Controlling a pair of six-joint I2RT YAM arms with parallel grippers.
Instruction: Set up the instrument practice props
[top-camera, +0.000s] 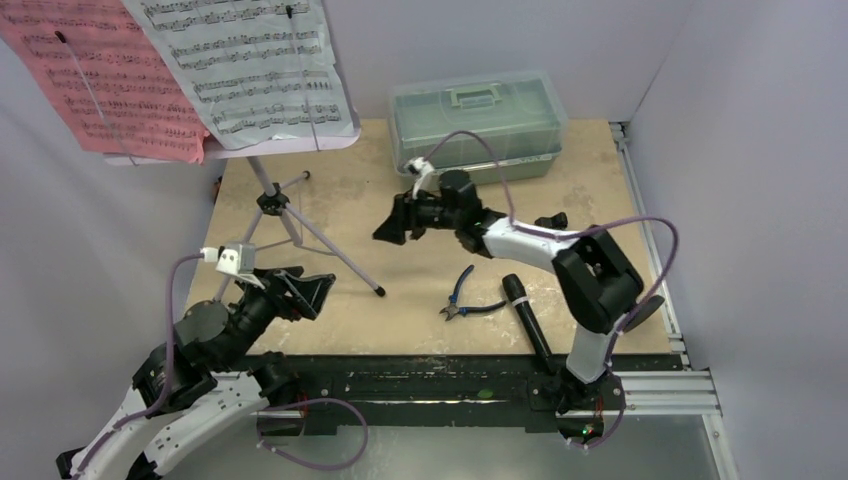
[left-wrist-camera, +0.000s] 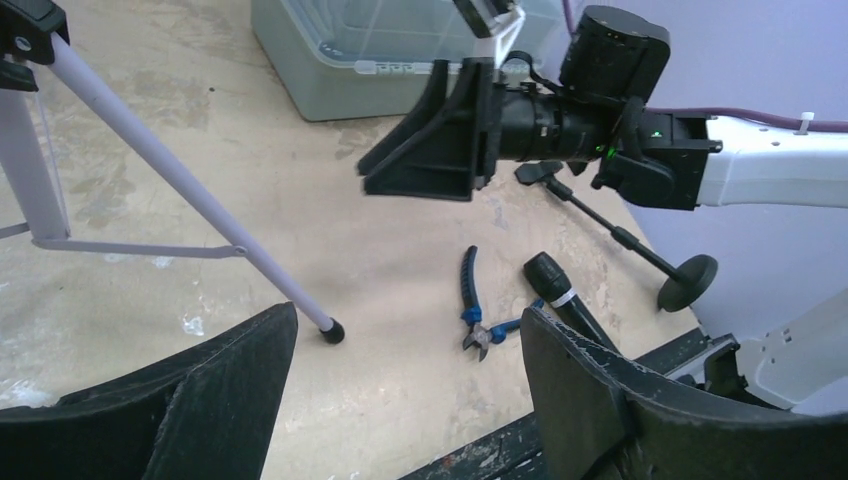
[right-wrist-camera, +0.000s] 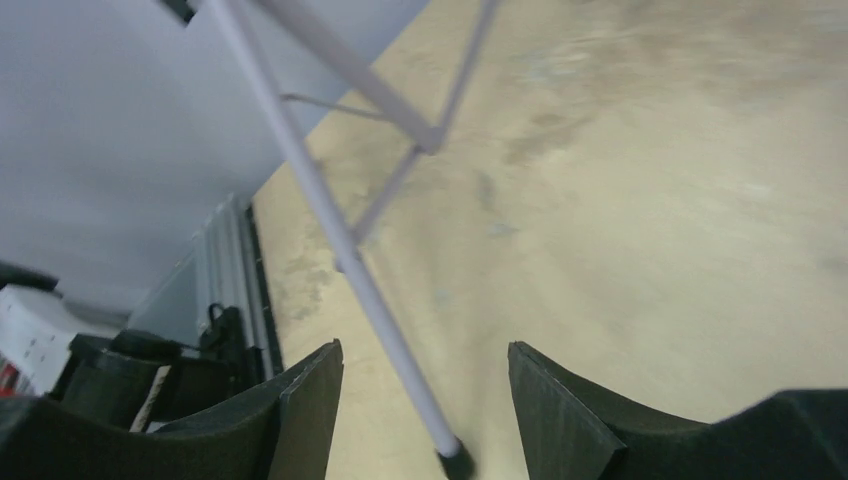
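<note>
The pale lilac music stand (top-camera: 285, 215) stands on its tripod legs at the table's left. It holds a pink sheet (top-camera: 110, 85) and a white sheet (top-camera: 250, 65) of music. The black microphone (top-camera: 526, 315) lies near the front edge, by my right arm's base. The black round-based stand (left-wrist-camera: 640, 248) lies flat behind it. My left gripper (top-camera: 312, 288) is open and empty beside the tripod's front leg (left-wrist-camera: 200, 210). My right gripper (top-camera: 392, 225) is open and empty right of the tripod. In the right wrist view a leg (right-wrist-camera: 340, 240) shows between its jaws.
Blue-handled pliers (top-camera: 463, 295) lie left of the microphone. A translucent green lidded toolbox (top-camera: 478, 120) sits at the back centre. Grey walls close the left, back and right sides. A black rail (top-camera: 420, 375) runs along the front edge.
</note>
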